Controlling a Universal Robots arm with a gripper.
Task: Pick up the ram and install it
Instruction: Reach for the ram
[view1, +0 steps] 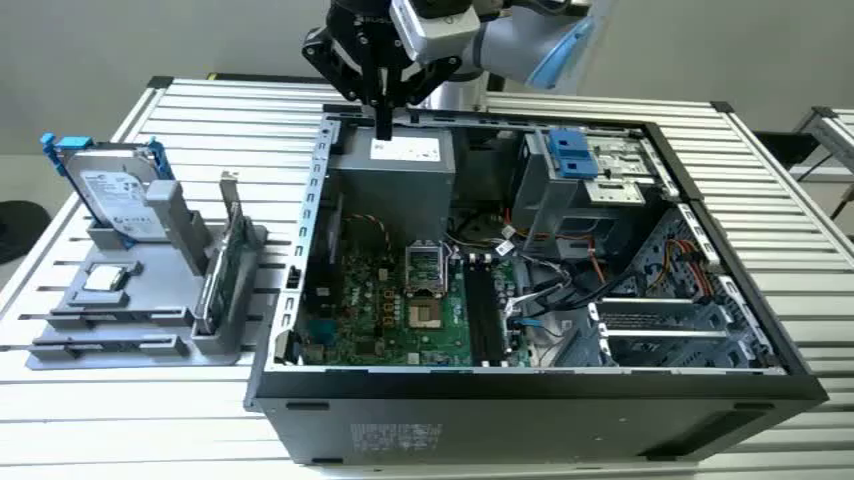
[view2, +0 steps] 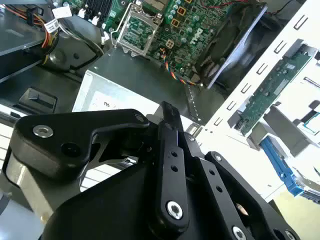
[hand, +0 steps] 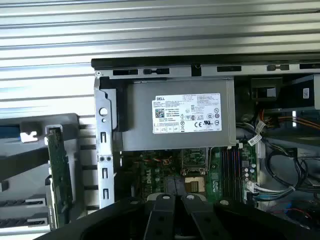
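Overhead, the gripper (view1: 384, 128) hung at the rear edge of the open computer case (view1: 534, 420), above the grey power supply (view1: 396, 170). Its fingers were pressed together, with nothing seen between them. Well apart from it, on the exterior view's left, a green card stood on edge in the grey holder (view1: 134, 345) on the desk (view1: 134, 425). Whether the ram was there too, just beside the green card (view1: 236, 250), was hard to tell. A hard drive (view1: 118, 195) stood upright in the same holder.
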